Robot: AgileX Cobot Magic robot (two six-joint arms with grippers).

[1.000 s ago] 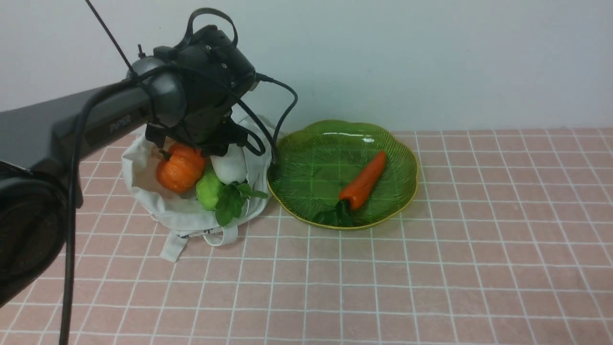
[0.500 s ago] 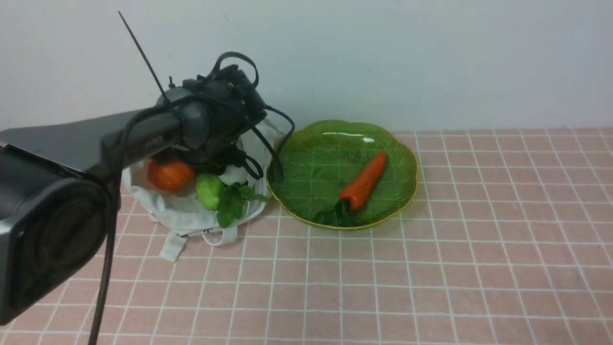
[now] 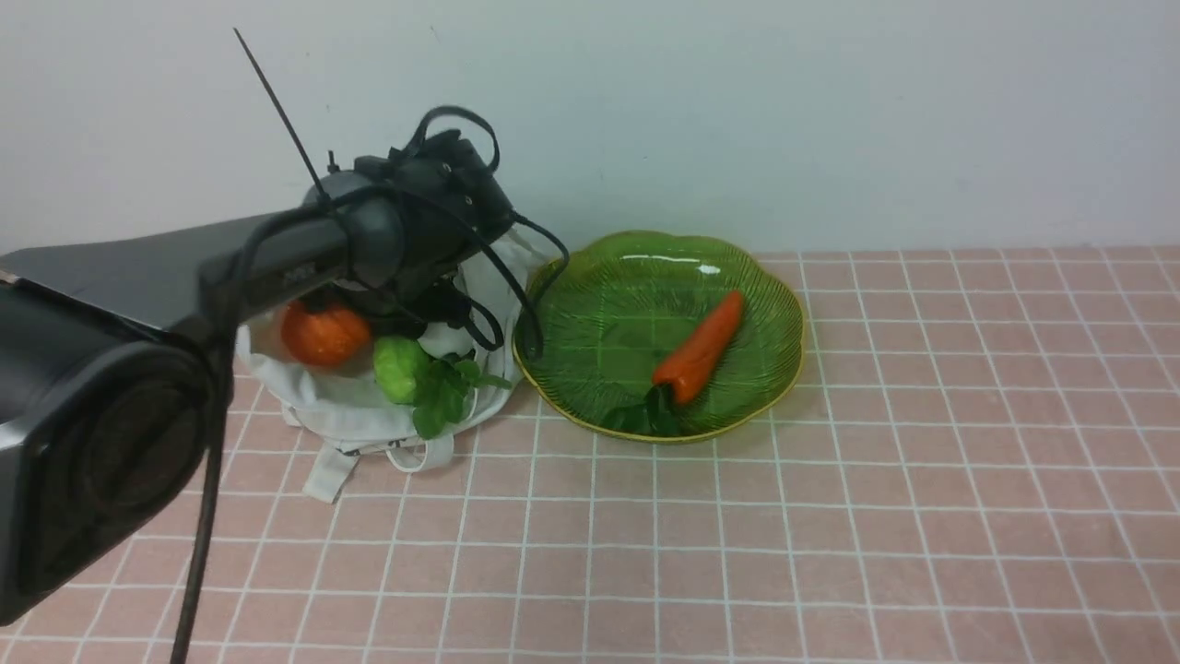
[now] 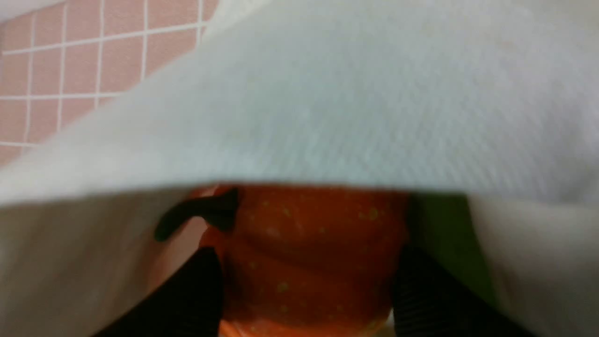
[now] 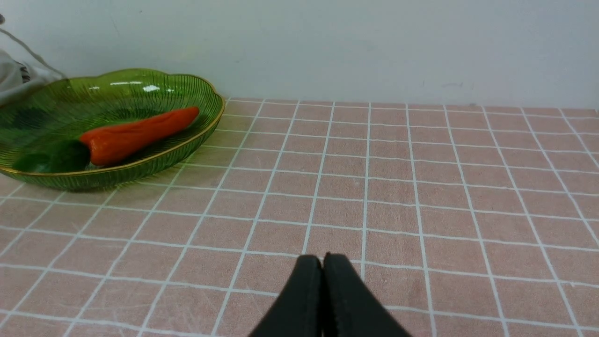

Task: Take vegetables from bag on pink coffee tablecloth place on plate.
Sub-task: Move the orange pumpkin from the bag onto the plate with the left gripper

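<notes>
The off-white bag (image 3: pixel 350 415) lies open on the pink coffee tablecloth (image 3: pixel 830 516), left of the green plate (image 3: pixel 599 304). In it are an orange pumpkin (image 3: pixel 323 334), a light-green lumpy vegetable (image 3: pixel 399 369) and green radish leaves (image 3: pixel 447 392); my left wrist (image 3: pixel 415 221) hides the white radish body. My left gripper (image 4: pixel 309 299) reaches under the bag's cloth (image 4: pixel 327 117). Its black fingers (image 4: pixel 196 290) lie against both sides of the pumpkin (image 4: pixel 309 243). An orange carrot (image 3: pixel 701 349) lies on the plate. My right gripper (image 5: pixel 323 258) is shut and empty above bare cloth.
A white wall runs close behind the bag and the plate. The bag's strap handles (image 3: pixel 332 470) trail toward me on the cloth. In the right wrist view the plate (image 5: pixel 140 164) with the carrot (image 5: pixel 135 133) sits well away from the right gripper.
My left arm has dropped from above the bag down into its mouth. Its wrist now hides the white radish, and its jaws have narrowed around the pumpkin. The right side is unchanged.
</notes>
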